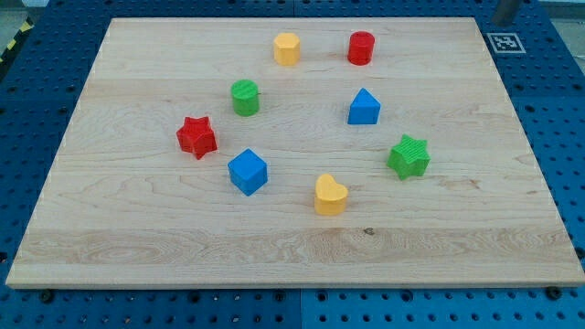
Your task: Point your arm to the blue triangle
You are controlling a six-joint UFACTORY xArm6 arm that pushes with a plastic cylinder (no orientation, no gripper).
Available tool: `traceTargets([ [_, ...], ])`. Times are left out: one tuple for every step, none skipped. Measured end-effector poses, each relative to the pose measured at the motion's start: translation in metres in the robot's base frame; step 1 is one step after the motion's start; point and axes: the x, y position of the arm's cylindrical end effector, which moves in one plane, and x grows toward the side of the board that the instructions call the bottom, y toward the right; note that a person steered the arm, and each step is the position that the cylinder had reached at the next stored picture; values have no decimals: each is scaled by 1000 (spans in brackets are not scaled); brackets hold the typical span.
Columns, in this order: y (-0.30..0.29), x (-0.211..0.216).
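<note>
Saw the tip at the top right, but could not tell its state. Found the blue triangle (364, 107) right of centre, above the green star (409, 156). Pointing not begun; needed to reach it first.

eight coloured blocks on a pale wooden board (137, 238).

i see a blue triangle (364, 108) and a blue cube (248, 172), both the same strong blue; a red star (196, 137) and a red cylinder (361, 47); a green cylinder (245, 97) and a green star (409, 156); a yellow heart (330, 195) and a yellow block (287, 48) of a warmer, slightly orange tone. the board is light tan with fine streaky grain. under it lies a deep blue table (37, 82) dotted with dark holes. a black-and-white square marker (505, 41) sits at the view's top right.
</note>
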Motion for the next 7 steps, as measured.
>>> traceTargets([
  [-3,7],
  [-56,61],
  [-81,107],
  [-81,118],
  [-83,139],
  [-97,162],
  [-101,165],
])
